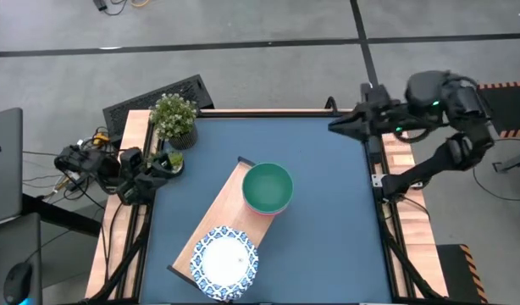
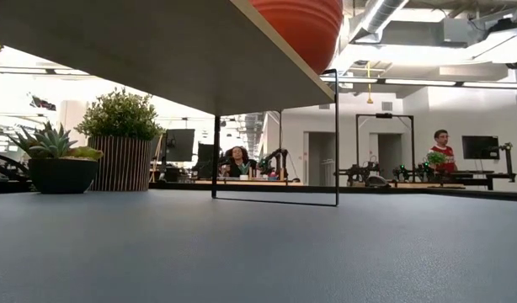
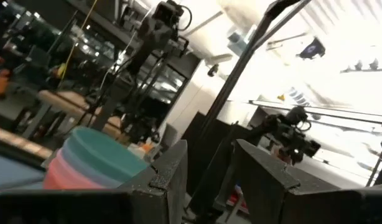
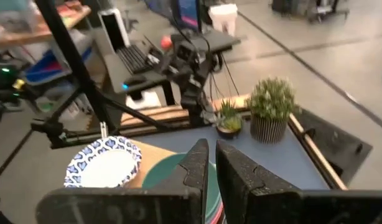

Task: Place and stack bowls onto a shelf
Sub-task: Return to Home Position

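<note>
The shelf (image 1: pixel 222 216) is a light wooden board lying slantwise on the dark blue table; in the low view the shelf (image 2: pixel 174 59) stands raised on thin dark legs. A stack of bowls (image 1: pixel 268 187), teal on top and pink below, sits at its far end, and the stack (image 3: pixel 91 158) also shows in the left wrist view. A blue-and-white plate (image 1: pixel 224 258) rests on the shelf's near end. My left gripper (image 1: pixel 164 166) waits open at the table's left edge by the plants. My right gripper (image 1: pixel 334 125) hovers shut over the far right corner.
Two potted plants stand at the far left corner: a bushy one (image 1: pixel 174 119) and a small succulent (image 1: pixel 174 159). Bare tabletop (image 1: pixel 328 220) lies to the right of the shelf. People sit at desks (image 2: pixel 237 160) in the room beyond.
</note>
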